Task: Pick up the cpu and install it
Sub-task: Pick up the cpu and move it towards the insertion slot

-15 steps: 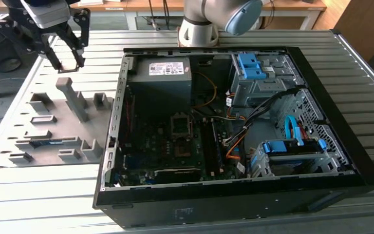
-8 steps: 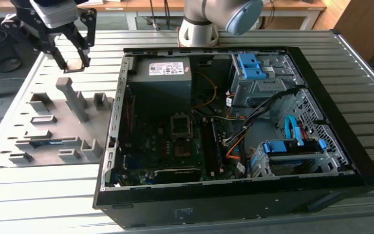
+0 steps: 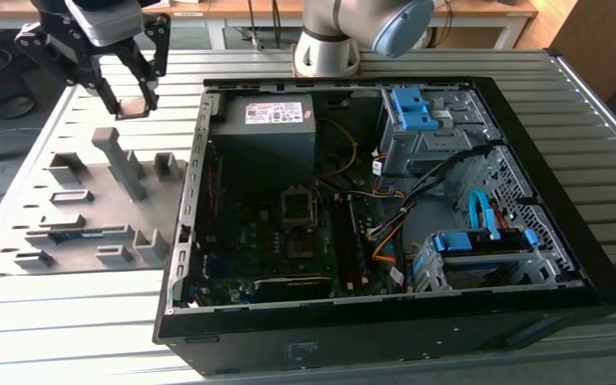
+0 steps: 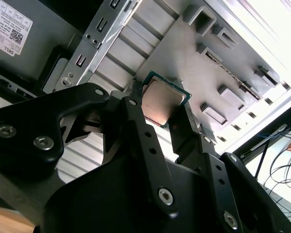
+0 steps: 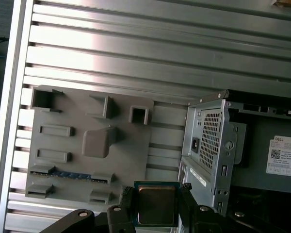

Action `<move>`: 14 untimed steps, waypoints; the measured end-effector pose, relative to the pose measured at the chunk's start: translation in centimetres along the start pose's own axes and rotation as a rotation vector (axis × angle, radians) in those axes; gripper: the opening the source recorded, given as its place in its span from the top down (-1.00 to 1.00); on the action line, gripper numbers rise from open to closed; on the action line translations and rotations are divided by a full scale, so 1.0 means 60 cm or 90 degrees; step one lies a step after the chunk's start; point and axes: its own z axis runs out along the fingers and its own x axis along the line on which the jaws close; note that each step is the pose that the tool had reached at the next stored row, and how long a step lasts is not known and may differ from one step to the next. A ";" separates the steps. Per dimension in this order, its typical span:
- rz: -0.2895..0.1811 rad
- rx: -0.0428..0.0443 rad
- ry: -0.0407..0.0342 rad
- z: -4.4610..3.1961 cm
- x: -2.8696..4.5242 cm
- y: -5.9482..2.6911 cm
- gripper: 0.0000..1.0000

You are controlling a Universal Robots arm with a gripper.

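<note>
Tool (image 4: 161, 106) apparently clamps cpu (image 4: 163, 101) by edges.

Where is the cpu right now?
The cpu is clamped in the gripper, in the air by the grey fixture plate at the exterior view's left, beside the open computer case.
</note>
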 end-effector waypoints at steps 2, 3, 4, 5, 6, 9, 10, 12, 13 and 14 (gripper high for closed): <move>0.000 0.0000 0.0000 0.000 -0.005 -0.001 0.06; 0.000 0.0000 0.0000 0.000 -0.008 -0.001 0.06; 0.000 0.0000 0.0000 0.000 -0.011 -0.001 0.06; 0.000 0.0000 0.0001 0.000 -0.014 -0.002 0.06; 0.000 0.0000 0.0000 0.000 -0.017 -0.002 0.06; 0.000 0.0000 0.0000 0.001 -0.026 -0.003 0.06; 0.000 0.0000 0.0000 0.001 -0.029 -0.003 0.06; 0.000 0.0000 0.0000 0.001 -0.034 -0.004 0.06; 0.000 0.0000 0.0000 0.001 -0.037 -0.004 0.06; 0.000 0.0000 0.0000 0.001 -0.040 -0.005 0.06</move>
